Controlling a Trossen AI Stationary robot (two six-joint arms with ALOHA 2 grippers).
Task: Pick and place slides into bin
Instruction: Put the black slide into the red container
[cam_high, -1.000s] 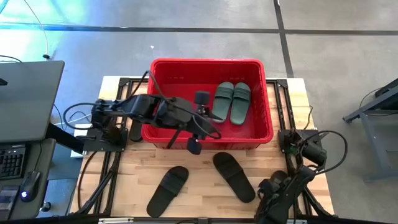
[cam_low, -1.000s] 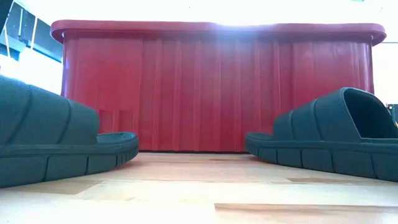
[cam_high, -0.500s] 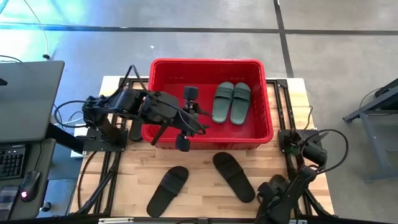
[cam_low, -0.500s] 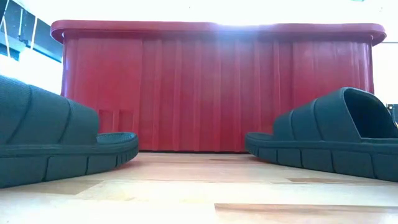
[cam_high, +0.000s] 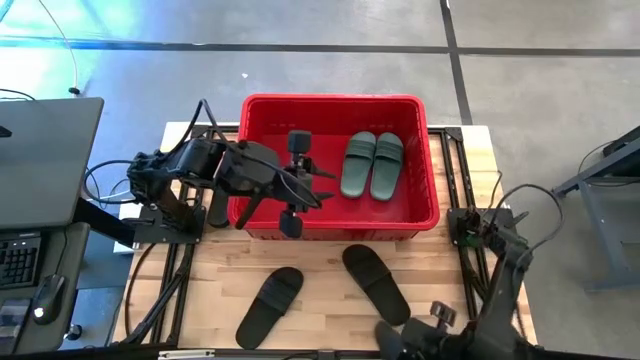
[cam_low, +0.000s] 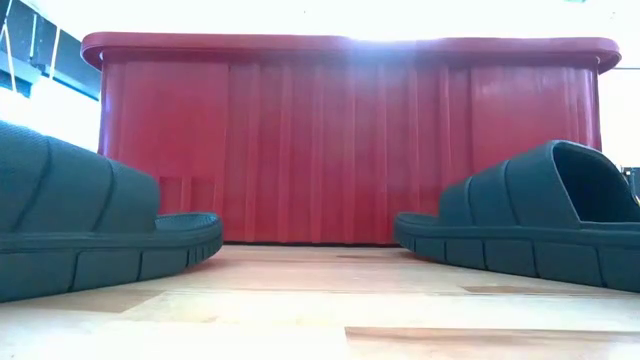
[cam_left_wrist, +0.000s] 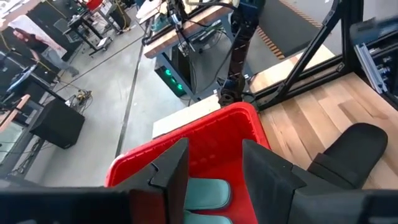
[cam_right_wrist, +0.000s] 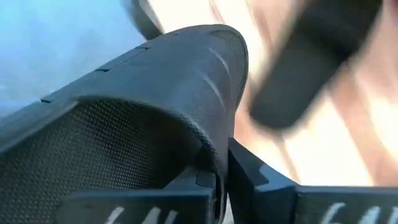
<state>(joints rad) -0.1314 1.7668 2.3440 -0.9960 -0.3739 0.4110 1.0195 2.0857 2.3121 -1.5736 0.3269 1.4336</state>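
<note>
Left gripper (cam_high: 295, 183): fingers apart, empty, poised over large red ribbed plastic bin (cam_high: 330, 100), likely post-drop. Pair of sage-green rubber slides (cam_high: 372, 165) inside, beside fingertips.
Right gripper (cam_high: 395, 335): fingers together, holding black rubber slide (cam_high: 375, 283), lifting it.

Bare tabletop (cam_high: 210, 280) w/ room btwn two black slides (cam_high: 270, 305), bin (cam_high: 335, 228) behind.
</note>
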